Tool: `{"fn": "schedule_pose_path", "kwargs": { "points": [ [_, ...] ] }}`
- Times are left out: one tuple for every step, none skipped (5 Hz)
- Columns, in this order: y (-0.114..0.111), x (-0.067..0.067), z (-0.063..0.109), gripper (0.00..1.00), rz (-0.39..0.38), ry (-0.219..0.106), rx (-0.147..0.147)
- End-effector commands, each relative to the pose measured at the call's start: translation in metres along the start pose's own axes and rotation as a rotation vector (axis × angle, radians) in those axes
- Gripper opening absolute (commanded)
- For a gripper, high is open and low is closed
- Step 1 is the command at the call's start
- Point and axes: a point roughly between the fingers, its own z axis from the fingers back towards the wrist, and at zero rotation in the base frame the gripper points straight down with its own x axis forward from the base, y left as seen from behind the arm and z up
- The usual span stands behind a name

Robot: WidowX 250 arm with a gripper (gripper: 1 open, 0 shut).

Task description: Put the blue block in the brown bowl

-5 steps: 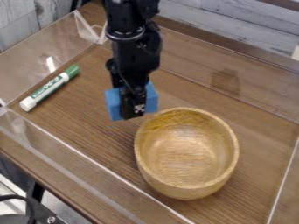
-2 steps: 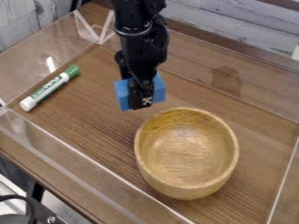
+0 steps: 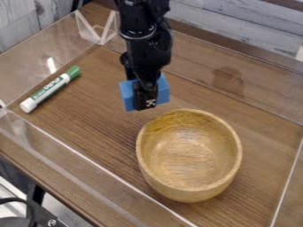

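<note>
While the claw (image 3: 143,96) hangs clamped on the block (image 3: 143,95), lifted off the desk (image 3: 71,133) just beyond the bowl's (image 3: 190,153) far-left rim, the carry should, I judge, bring it nearer and rightward over the hollow, keeping clear of the rim, before letting go.

My arm reaches down from the far edge of the table, wrist vertical, the gripper (image 3: 144,99) pointing straight down, its jaws clamped on the blue block.
</note>
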Motion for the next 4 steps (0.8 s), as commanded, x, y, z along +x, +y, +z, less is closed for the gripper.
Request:
{"fn": "schedule_pose_path", "kwargs": {
  "points": [
    [0.018,0.01,0.011,0.0,0.001,-0.053,0.062],
    [0.022,0.008,0.006,0.0,0.001,-0.06,0.069],
    [0.026,0.006,0.003,0.0,0.0,-0.064,0.075],
    [0.028,0.002,0.001,0.0,0.001,-0.064,0.08]
  ]
}}
